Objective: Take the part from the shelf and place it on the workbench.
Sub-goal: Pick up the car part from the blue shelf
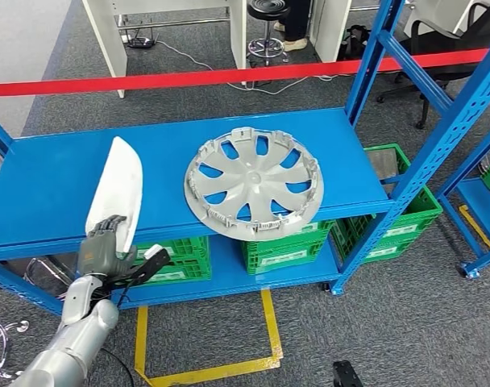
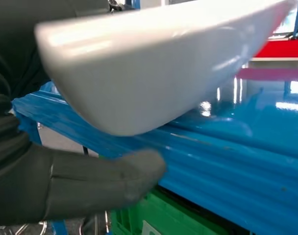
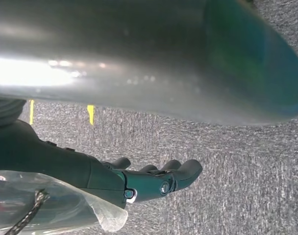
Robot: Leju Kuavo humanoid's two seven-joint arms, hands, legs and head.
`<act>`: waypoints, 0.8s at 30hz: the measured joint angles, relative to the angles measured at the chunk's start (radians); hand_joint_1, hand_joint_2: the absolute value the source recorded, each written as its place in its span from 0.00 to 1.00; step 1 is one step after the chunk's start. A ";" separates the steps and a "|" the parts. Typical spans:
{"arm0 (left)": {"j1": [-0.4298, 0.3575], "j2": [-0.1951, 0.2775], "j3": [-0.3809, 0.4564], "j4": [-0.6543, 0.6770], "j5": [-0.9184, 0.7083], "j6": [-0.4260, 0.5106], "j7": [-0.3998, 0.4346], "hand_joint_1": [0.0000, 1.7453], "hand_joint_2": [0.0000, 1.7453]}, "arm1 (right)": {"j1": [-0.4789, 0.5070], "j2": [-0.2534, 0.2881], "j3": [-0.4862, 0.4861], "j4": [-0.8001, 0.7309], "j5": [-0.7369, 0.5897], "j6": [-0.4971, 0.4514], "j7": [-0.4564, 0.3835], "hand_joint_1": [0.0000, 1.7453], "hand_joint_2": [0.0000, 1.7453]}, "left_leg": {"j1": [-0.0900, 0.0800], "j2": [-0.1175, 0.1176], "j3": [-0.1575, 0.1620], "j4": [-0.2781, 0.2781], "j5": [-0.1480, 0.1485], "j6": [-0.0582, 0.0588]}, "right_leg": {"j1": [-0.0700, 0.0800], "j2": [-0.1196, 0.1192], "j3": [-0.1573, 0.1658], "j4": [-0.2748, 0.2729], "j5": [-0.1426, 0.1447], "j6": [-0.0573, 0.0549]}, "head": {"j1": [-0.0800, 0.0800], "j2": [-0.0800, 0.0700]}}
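At shelf front edge, left hand grips white curved part by its lower end, fingers wrapped on it, part upright and raised over blue shelf. Right hand hangs over grey carpet, fingers loosely extended, holding nothing. Silver wheel cover lies flat on shelf, well apart from part. Green crates sit on lower level.

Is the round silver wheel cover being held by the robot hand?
No, the wheel cover lies flat on the blue shelf, while the left robot hand holds a white curved part.
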 joint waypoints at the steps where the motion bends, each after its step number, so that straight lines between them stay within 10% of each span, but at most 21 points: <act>1: -0.001 0.000 -0.001 0.003 0.004 0.000 -0.001 1.00 1.00 | 0.000 0.000 0.000 0.000 0.000 0.000 0.001 0.00 0.00 | 0.000 0.000 0.000 0.000 0.000 0.000 | 0.000 0.000 0.000 0.000 0.000 0.000 | 0.000 0.000; 24: -0.014 0.008 -0.032 -0.075 0.085 0.003 -0.055 1.00 1.00 | -0.001 0.000 0.000 0.000 -0.008 -0.003 -0.009 0.00 0.00 | 0.000 0.000 0.001 0.000 0.001 0.000 | 0.000 0.000 0.001 0.001 0.000 0.000 | 0.000 0.000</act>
